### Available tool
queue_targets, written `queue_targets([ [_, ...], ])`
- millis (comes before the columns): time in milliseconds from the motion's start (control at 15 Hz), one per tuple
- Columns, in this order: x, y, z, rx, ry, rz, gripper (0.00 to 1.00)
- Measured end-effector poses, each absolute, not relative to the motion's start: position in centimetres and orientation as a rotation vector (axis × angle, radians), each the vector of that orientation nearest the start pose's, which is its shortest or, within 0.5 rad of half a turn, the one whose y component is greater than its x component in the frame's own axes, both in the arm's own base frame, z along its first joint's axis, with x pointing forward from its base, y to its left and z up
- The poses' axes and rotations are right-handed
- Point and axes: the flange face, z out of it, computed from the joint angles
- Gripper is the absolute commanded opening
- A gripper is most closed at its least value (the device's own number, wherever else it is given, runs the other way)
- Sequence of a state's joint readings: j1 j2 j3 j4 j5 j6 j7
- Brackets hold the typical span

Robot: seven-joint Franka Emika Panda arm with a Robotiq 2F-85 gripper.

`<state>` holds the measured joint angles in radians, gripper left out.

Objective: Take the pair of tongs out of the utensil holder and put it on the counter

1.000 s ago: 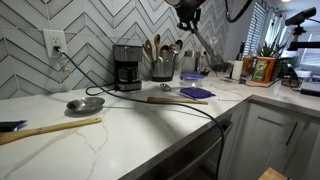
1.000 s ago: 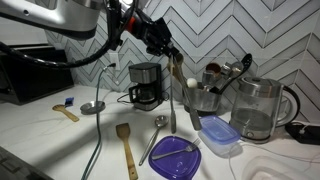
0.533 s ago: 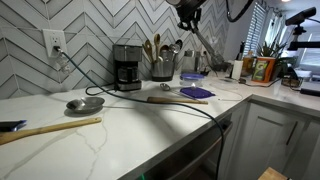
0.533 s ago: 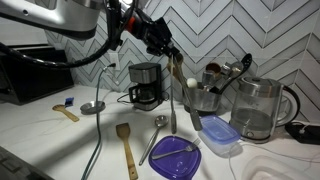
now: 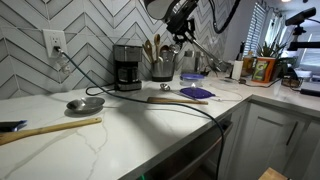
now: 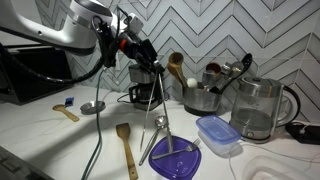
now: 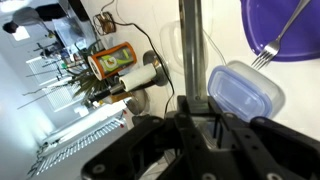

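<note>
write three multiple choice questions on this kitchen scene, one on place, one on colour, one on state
1. Where is the clear container? A in the kettle; B on the counter beside the round plate; C on the coffee maker.
2. What colour is the round plate? A purple; B red; C white.
3. What is the gripper doing? A open, empty; B shut on a wooden spoon; C shut on the pair of tongs.
1 B: it sits next to the round plate. 2 A: plainly purple. 3 C: the pair of tongs hangs from it, clear of the utensil holder.
</note>
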<state>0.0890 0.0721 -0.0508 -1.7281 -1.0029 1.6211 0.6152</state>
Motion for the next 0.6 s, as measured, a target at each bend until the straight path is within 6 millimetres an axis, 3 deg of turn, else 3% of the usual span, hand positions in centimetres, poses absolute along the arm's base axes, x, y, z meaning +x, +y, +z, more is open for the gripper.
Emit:
queue_targets([
  [400, 58.2, -1.8, 51.8, 1.994, -0.53, 0.081, 0.05],
  [467, 58.3, -0.9, 51.2, 1.994, -0.52, 0.085, 0.22],
  [600, 58.6, 0.4, 50.3, 1.999, -0.493, 0.088, 0.22],
])
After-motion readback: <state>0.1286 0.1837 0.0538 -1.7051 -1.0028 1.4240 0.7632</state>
